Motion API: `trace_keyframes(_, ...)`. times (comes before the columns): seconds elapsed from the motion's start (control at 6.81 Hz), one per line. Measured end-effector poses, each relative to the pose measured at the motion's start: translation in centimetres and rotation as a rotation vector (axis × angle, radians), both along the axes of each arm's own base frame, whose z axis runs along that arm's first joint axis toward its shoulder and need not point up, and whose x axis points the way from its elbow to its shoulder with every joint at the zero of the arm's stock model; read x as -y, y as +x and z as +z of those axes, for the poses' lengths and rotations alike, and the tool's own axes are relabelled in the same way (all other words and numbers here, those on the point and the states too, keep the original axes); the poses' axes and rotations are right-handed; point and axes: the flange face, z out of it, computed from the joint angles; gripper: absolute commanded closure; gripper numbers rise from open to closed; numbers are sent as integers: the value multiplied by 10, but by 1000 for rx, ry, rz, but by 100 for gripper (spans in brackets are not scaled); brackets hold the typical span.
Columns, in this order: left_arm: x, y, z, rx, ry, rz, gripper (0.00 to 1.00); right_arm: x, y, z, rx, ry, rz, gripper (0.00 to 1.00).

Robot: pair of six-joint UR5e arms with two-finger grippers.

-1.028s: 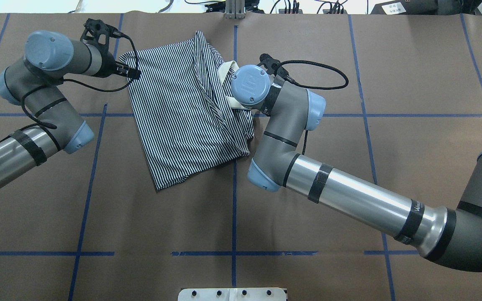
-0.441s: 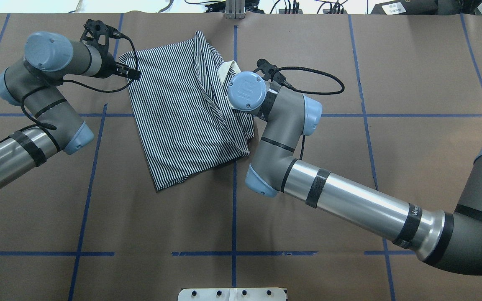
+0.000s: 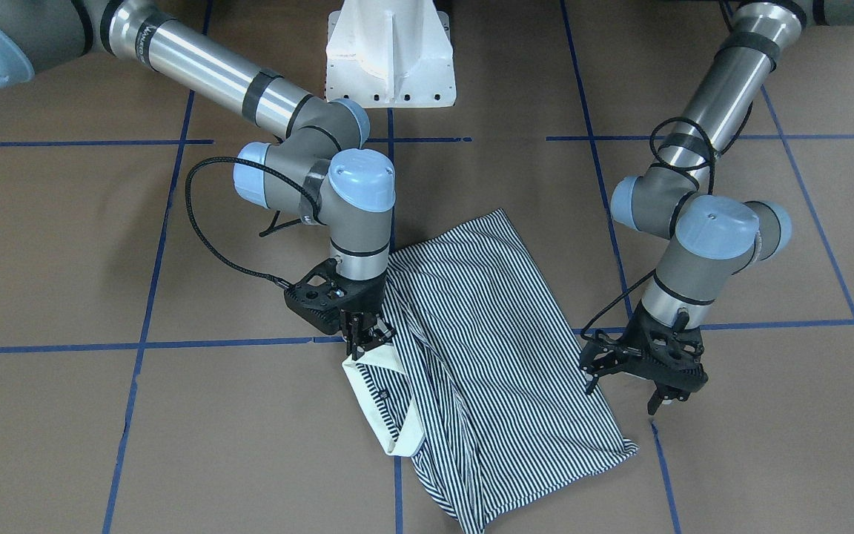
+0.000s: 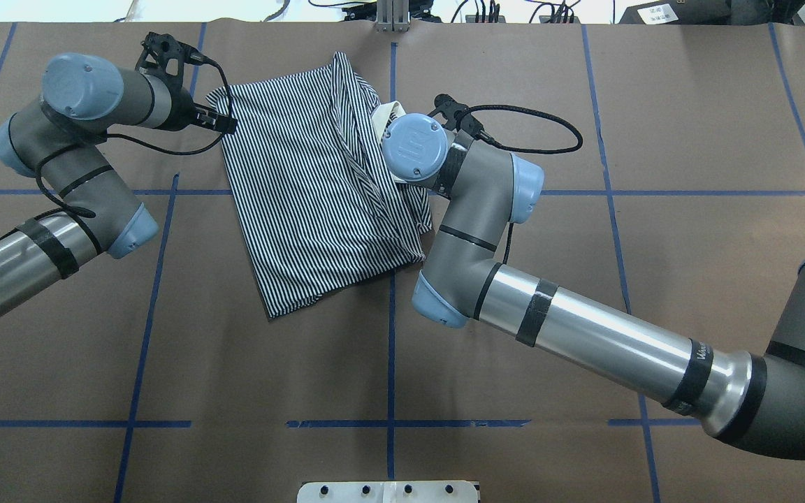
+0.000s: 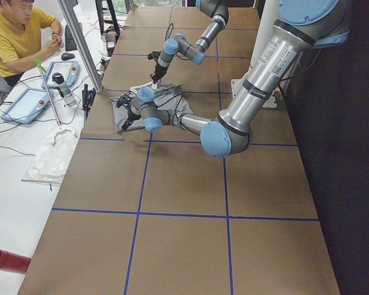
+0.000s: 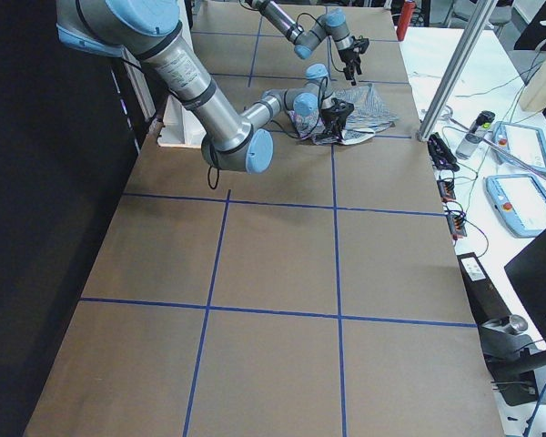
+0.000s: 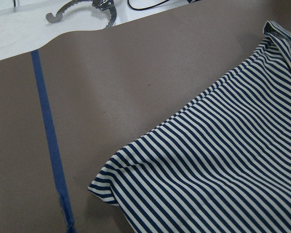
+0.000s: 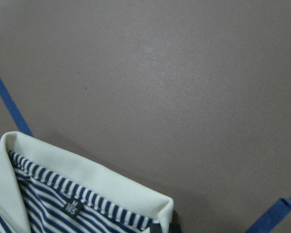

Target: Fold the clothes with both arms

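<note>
The shirt looks half folded, the right gripper jaws clench its collar, the left gripper jaws are let go, and more folds are left.

My table is covered in brown paper, ruled into big squares by blue tape. Seen from overhead, a bright white bench runs along 12 o'clock with black cables on it. From the left end, that bench fills 9 o'clock and carries a blue-rimmed tablet. A person in a yellow shirt sits at 11 o'clock beside a slanted aluminium post. A red cylinder lies at 8 o'clock. A black backdrop closes 3 o'clock. The light is even and the shadows soft.
</note>
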Motion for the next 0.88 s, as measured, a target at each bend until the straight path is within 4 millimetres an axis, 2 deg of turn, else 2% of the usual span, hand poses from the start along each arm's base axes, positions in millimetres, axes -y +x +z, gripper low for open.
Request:
trace_keyframes(0.15, -3, 3, -4, -5, 4, 5, 0, -15, 23, 15, -2, -1, 1, 100)
trace_keyframes(0.29, -5, 6, -7, -9, 9, 10, 0, -38, 46, 33, -2, 8, 1, 100)
trace_keyframes(0.59, -12, 7, -8, -14, 14, 16, 0, -99, 81, 68, -8, 39, -21, 100)
trace_keyframes(0.73, -14, 7, -8, -15, 15, 18, 0, -121, 92, 82, -17, 48, -33, 1)
trace_keyframes(0.88, -16, 8, -9, -17, 18, 21, 0, -133, 97, 89, -27, 58, -43, 0)
